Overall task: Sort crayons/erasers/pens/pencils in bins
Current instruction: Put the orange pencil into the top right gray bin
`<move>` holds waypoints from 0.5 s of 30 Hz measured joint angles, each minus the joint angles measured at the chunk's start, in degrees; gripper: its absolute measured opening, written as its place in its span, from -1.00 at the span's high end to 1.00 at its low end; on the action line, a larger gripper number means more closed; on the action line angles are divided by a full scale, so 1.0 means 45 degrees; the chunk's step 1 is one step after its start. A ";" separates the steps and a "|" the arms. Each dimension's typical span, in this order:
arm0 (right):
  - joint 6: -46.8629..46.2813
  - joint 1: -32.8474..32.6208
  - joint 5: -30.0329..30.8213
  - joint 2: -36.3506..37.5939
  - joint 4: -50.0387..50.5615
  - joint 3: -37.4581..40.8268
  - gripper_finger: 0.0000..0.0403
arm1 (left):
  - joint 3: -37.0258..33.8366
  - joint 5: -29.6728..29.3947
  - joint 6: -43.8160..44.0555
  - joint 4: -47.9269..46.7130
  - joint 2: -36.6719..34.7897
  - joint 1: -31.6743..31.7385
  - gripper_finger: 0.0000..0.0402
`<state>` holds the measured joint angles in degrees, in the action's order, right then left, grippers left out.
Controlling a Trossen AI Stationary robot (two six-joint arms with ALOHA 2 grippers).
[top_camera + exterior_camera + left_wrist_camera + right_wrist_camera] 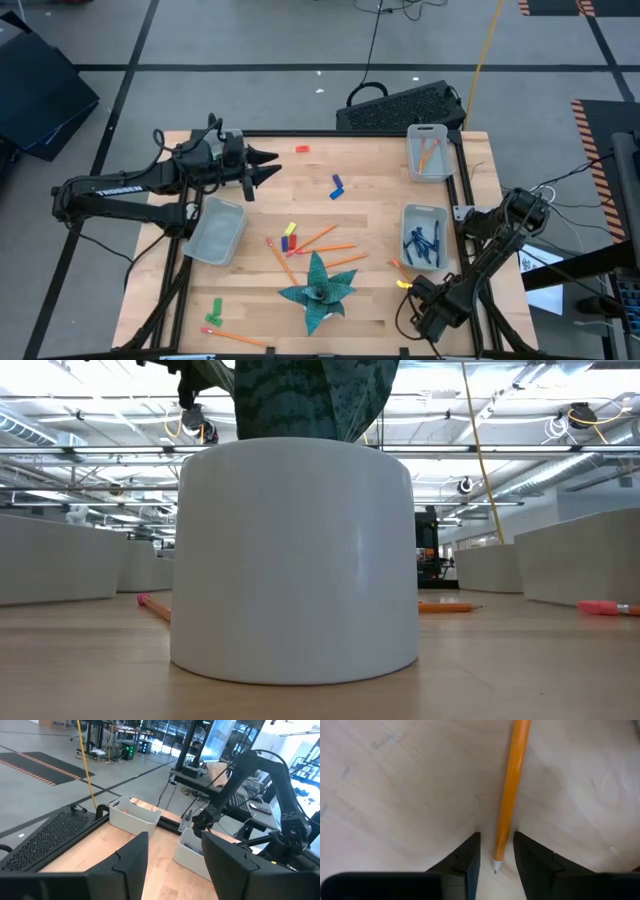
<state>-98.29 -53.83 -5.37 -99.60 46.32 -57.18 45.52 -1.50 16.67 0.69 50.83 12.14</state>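
Right up against the low camera stands a white pot (295, 560) with a dark green plant (319, 292), hiding most of the wooden table (380, 215) behind it. Both arms are over that table. From where I stand the left gripper (268, 165) hovers above the far left part, its fingers (125, 862) spread apart with nothing between them. The right gripper (496, 851) is down at the near right edge, its two fingers set either side of the tip of an orange pencil (510, 795) lying on the wood; whether they touch it I cannot tell. Four bins show: one (428, 152) at the far right corner holding orange sticks, one (424, 237) nearer with dark blue pens (422, 245), and two (215, 230) on the left. More pencils (326, 240) lie scattered mid-table beside the plant.
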 joint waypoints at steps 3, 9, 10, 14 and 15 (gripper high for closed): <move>0.0078 0.0272 -0.0281 0.0048 -0.0784 0.0461 0.56 | 0.0000 0.0000 0.0086 0.0005 0.0000 0.0000 0.07; 0.0273 0.0551 -0.0721 0.0039 -0.0445 0.0639 0.82 | 0.0000 0.0005 0.0322 0.0005 0.0000 0.0000 0.07; 0.0500 0.0560 -0.0812 0.0076 -0.0422 0.0639 0.86 | 0.0000 0.0006 0.0281 0.0005 0.0000 -0.0001 0.07; 0.1167 0.0555 -0.0810 0.0589 -0.0592 0.0685 0.95 | 0.0000 0.0008 0.0096 0.0000 0.0000 0.0000 0.07; 0.1267 0.0553 -0.0801 0.0738 -0.0581 0.0690 0.95 | 0.0000 0.0010 0.0087 0.0000 0.0000 0.0000 0.07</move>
<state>-92.59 -51.34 -8.97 -96.28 43.71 -54.07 45.52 -1.45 17.06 0.69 50.83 12.14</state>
